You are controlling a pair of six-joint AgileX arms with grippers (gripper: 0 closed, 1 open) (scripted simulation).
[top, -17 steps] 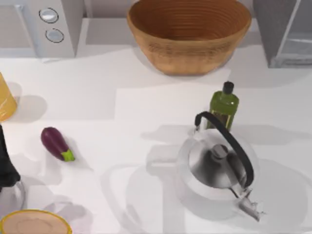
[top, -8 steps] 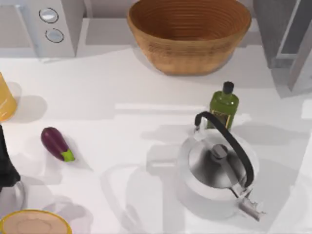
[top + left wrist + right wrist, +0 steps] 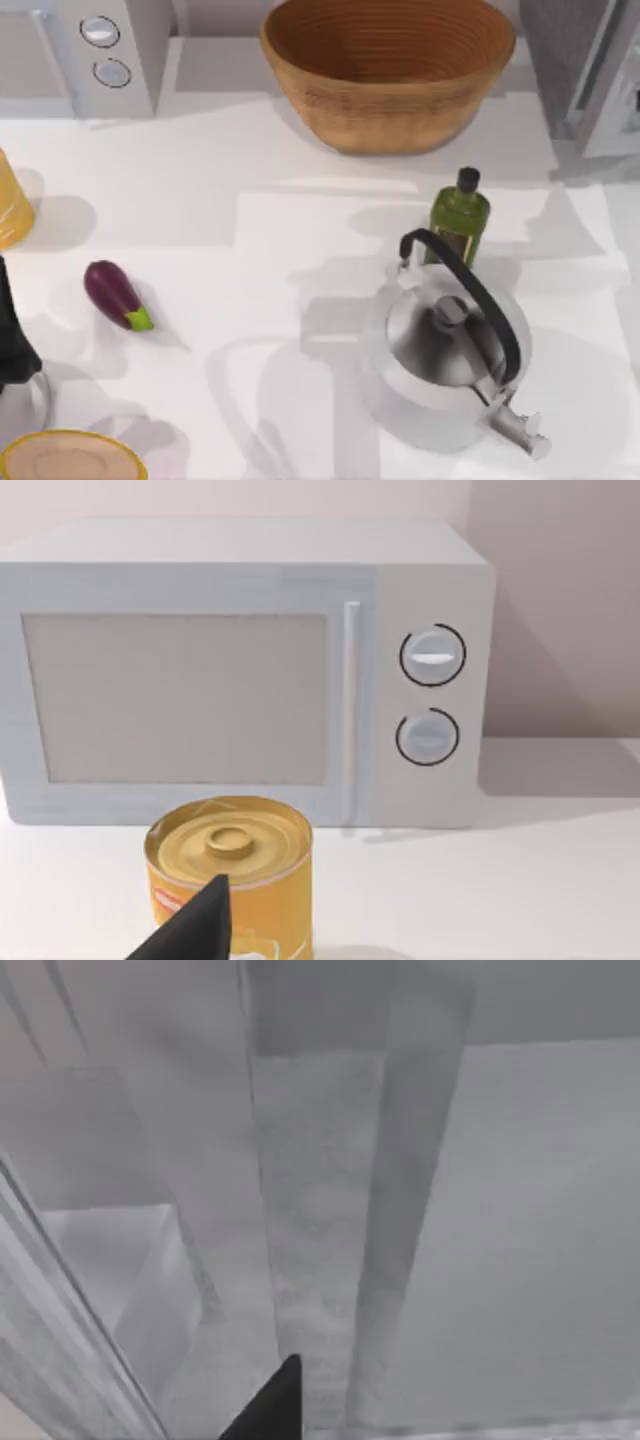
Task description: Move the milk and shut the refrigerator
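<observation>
1. The refrigerator (image 3: 552, 55) stands at the table's (image 3: 200, 200) far right corner. Its pale door (image 3: 612, 95) is angled out from the grey body and not flush, so I judge the shutting step is in hand and not yet done
2. The right gripper (image 3: 275, 1410) is up close to the refrigerator. The right wrist view looks along speckled grey panels with a translucent pane to one side, which suits an arm placed to push the door. Whether this gripper is wide or narrow I cannot tell
3. Where the milk stands I cannot tell. With the right arm at the door, I judge the milk part is probably dealt with
4. The left gripper (image 3: 195, 930) is parked at the table's left edge, just on the near side of a yellow can (image 3: 230, 875) and facing the microwave (image 3: 240, 670). It sits well apart from the work, likely to leave the middle of the table free. Its opening I cannot tell either
5. The wicker basket (image 3: 390, 70) sits between the microwave and the refrigerator. The green bottle (image 3: 459, 222) stands upright just behind the kettle (image 3: 445, 350), and an eggplant (image 3: 115, 294) lies on its side toward the left
6. The next move likely calls for a steady push until the door meets the body, while the arm keeps clear of the bottle and the kettle handle, which stand nearest to it
</observation>
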